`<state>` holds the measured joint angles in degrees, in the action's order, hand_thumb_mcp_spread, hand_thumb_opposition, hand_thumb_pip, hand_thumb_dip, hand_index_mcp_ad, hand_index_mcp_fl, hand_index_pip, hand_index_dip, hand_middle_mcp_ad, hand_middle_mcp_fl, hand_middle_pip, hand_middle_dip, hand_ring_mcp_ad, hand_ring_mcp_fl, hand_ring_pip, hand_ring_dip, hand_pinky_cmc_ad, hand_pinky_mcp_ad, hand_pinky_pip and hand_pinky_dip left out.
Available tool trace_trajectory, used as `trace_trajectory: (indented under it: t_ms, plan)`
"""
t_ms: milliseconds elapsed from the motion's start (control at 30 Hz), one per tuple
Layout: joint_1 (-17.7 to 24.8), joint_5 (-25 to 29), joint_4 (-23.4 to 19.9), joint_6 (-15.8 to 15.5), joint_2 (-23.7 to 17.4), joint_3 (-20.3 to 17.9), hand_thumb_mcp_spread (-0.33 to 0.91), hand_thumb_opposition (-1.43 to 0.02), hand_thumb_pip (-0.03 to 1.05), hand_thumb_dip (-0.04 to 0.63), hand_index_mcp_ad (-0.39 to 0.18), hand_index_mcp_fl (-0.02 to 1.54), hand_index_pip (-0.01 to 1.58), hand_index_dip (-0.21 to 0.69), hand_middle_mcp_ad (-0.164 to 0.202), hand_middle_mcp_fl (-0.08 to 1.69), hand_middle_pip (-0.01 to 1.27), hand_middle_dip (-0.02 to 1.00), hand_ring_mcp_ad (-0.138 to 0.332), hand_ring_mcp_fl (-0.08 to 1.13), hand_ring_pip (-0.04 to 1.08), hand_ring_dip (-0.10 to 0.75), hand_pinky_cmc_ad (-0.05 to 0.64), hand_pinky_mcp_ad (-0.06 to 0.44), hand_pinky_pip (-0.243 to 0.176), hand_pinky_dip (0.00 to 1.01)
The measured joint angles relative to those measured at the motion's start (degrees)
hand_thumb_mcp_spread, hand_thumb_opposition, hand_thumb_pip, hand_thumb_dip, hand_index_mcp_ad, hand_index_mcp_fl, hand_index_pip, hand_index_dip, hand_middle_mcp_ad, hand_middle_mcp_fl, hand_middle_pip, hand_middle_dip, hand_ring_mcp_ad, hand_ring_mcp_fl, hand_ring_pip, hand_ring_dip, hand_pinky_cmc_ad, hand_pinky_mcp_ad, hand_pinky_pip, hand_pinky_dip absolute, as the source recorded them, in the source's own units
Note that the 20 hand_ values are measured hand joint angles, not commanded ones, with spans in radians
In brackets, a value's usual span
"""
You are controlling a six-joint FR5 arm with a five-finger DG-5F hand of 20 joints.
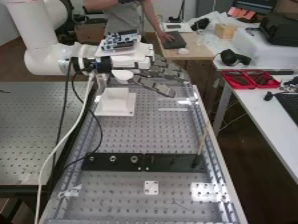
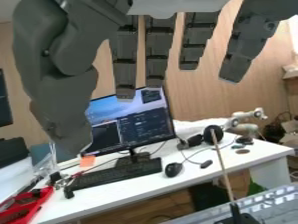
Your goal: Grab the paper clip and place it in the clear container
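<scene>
The hand (image 1: 154,85) hangs over the far part of the surface (image 1: 140,136), to the right of the white stand (image 1: 117,103). Its fingers (image 2: 157,55) are straight and well apart, with the thumb (image 2: 63,102) spread off to one side, and nothing is clamped between them. That open, raised pose suits a hand that has yet to choose its grip; so thin a thing as a paper clip would call for coming down low and pinching with the tips.

What is probably the clear container (image 1: 174,109) lies on the far right of the surface, below the fingers, perhaps put there to be within easy reach for the drop. Its walls are hard to tell from the metal, so a knock is a fair risk. Where the paper clip lies I cannot tell; among so many holes it could easily be lost to the eye.

The black strip (image 1: 176,162) runs across the nearer part from left to right, seemingly as a fixture, with a thin stick (image 1: 201,142) upright at its right end, likely set in a holder. A small white plate (image 1: 151,188) lies flat, nearer still. On the stand, strip and plate I can make out no label or lettering.
</scene>
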<state>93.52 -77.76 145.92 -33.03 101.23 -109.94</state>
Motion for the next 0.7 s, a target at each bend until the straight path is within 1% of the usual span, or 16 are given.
trace_trajectory:
  t_ms: [300,333,467,533,567,700]
  plan:
    - [-0.79,-1.84,3.04,-1.40,-0.39,1.14,0.39,-0.82,0.48,0.283,-0.106,0.53,0.09,0.175,0.005,0.30,0.12,0.20,0.086,0.08,0.11,0.096,0.379,0.312,0.021,0.28]
    - [-0.91,-2.26,3.34,-1.51,-0.53,1.33,0.39,-0.82,0.48,0.283,-0.103,0.53,0.10,0.188,0.005,0.30,0.12,0.20,0.086,0.08,0.11,0.096,0.379,0.312,0.017,0.28]
    - [-1.22,-3.38,3.64,-1.61,-1.35,1.50,0.39,-0.82,0.48,0.283,-0.103,0.52,0.09,0.190,0.005,0.30,0.12,0.20,0.087,0.08,0.11,0.096,0.379,0.316,0.017,0.28]
    - [-1.32,-3.73,3.59,-1.66,-1.69,1.45,0.39,-0.82,0.46,0.271,-0.103,0.52,0.09,0.192,0.005,0.30,0.12,0.20,0.096,0.08,0.11,0.093,0.379,0.316,0.017,0.28]
    - [-1.39,-3.89,3.55,-1.87,-1.92,1.39,0.39,-0.82,0.44,0.267,-0.103,0.52,0.09,0.192,0.005,0.30,0.12,0.20,0.098,0.08,0.11,0.093,0.379,0.325,0.017,0.28]
    - [-1.58,-4.26,3.67,-2.25,-2.70,1.29,0.39,-0.82,0.44,0.267,-0.106,0.52,0.09,0.192,0.005,0.30,0.12,0.20,0.101,0.08,0.11,0.096,0.380,0.330,0.017,0.29]
